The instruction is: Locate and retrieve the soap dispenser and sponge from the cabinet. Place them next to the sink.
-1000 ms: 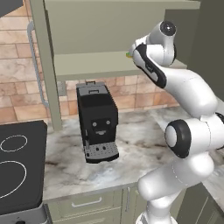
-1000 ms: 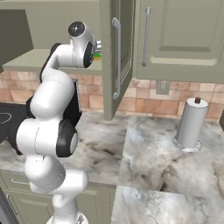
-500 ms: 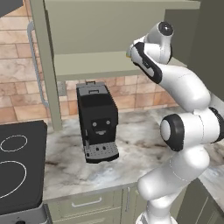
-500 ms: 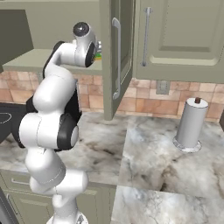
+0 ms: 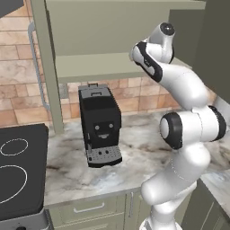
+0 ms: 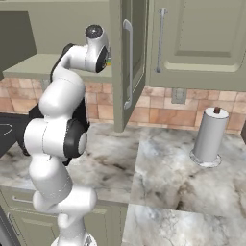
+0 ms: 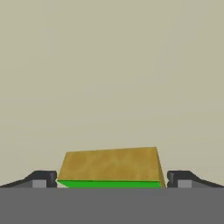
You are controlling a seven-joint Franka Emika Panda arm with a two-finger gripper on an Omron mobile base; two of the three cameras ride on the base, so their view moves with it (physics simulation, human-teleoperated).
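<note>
One sponge (image 7: pixel 111 168) lies on the shelf of the cabinet (image 5: pixel 103 67), its yellowish face up and a green edge at 6 o'clock in the hand view. The tool (image 7: pixel 111 180) is spread wide, its two fingertips (image 7: pixel 41 179) flanking the sponge at 9 and 3 o'clock without visibly touching it; nothing is held. In the right base view the arm reaches into the open cabinet, whose door (image 6: pixel 127 62) carries one silver bar handle. On the surface (image 5: pixel 134 157) stand one black coffee machine (image 5: pixel 99 123) and one paper towel roll (image 6: pixel 210 137).
</note>
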